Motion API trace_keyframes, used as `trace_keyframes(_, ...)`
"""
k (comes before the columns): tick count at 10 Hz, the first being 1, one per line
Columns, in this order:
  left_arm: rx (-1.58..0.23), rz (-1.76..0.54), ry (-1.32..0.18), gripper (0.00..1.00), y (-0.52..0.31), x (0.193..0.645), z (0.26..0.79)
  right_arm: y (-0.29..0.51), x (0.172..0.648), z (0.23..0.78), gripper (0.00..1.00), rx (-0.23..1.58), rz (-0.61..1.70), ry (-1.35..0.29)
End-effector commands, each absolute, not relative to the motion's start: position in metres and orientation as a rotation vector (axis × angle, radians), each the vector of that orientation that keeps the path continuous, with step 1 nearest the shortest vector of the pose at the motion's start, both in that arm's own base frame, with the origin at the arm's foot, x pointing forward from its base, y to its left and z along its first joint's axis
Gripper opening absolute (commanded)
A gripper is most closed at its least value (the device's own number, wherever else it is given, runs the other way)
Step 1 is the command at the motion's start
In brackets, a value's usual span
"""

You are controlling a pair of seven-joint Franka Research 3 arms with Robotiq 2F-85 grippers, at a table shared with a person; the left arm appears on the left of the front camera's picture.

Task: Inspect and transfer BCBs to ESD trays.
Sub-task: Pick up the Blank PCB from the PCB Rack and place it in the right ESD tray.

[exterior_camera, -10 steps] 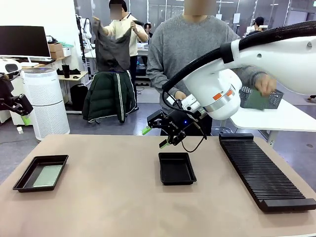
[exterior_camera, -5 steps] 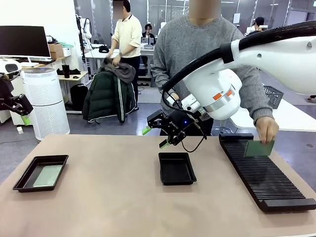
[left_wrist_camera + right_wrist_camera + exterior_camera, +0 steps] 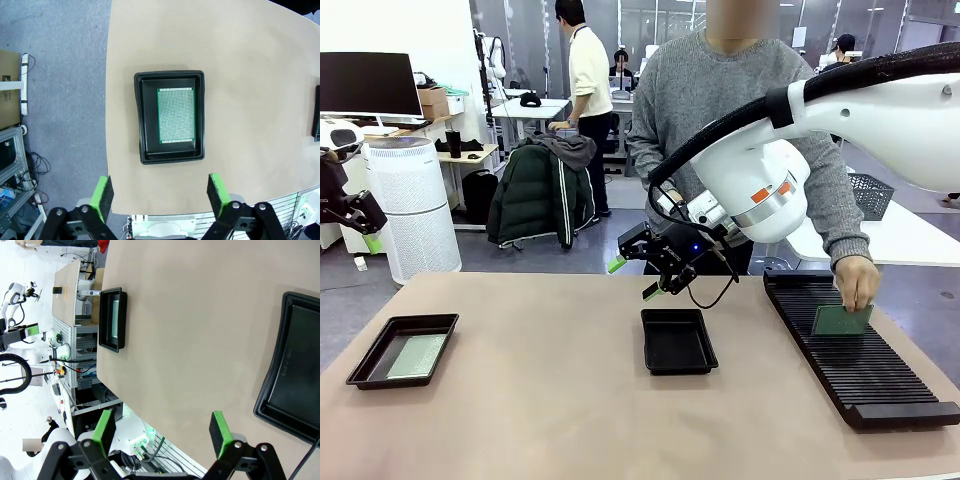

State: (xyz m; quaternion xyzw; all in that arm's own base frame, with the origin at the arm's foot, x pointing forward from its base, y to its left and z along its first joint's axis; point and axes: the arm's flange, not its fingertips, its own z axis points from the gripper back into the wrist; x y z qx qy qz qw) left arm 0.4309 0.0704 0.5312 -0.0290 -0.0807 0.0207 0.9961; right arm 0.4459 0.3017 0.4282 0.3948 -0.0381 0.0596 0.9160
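A person's hand covers the top edge of the board at the rack. In the right wrist view the middle tray is cut off at the edge.

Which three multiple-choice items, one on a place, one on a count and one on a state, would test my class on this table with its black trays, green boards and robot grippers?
1. Where is the thin green circuit board under the person's hand?
A. in a black tray
B. on the long black ribbed rack
C. flat on the bare tabletop

2. How many of the shallow black plastic trays hold a board?
A. none
B. one
C. two

3. How does the right gripper stand?
A. open, holding nothing
B. shut on a board
C. shut on a tray rim

Answers:
1 B, the hand sets the board upright on the rack's ribs.
2 B, the left tray holds a pale green board, while the middle tray is bare.
3 A, its green pads stand apart in the air above the middle tray.
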Motion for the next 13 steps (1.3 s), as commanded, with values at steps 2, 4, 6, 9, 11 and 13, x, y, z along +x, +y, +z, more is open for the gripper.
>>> trace_keyframes(2, -0.058, 0.038, -0.163, 1.00, 0.072, 0.431, 0.530, 0.302, 0.446, 0.428, 1.00, 0.812, 0.112, -0.078)
trace_keyframes(4, -0.058, 0.038, -0.163, 1.00, 0.072, 0.431, 0.530, 0.302, 0.446, 0.428, 1.00, 0.812, 0.112, -0.078)
trace_keyframes(6, -0.058, 0.038, -0.163, 1.00, 0.072, 0.431, 0.530, 0.302, 0.446, 0.428, 1.00, 0.812, 0.112, -0.078)
trace_keyframes(9, -0.058, 0.038, -0.163, 1.00, 0.072, 0.431, 0.530, 0.302, 0.446, 0.428, 1.00, 0.812, 0.112, -0.078)
trace_keyframes(11, -0.058, 0.038, -0.163, 1.00, 0.072, 0.431, 0.530, 0.291, 0.442, 0.438, 1.00, 0.815, 0.118, -0.095)
trace_keyframes(13, -0.058, 0.038, -0.163, 1.00, 0.072, 0.431, 0.530, 0.270, 0.435, 0.458, 1.00, 0.807, 0.129, -0.109)
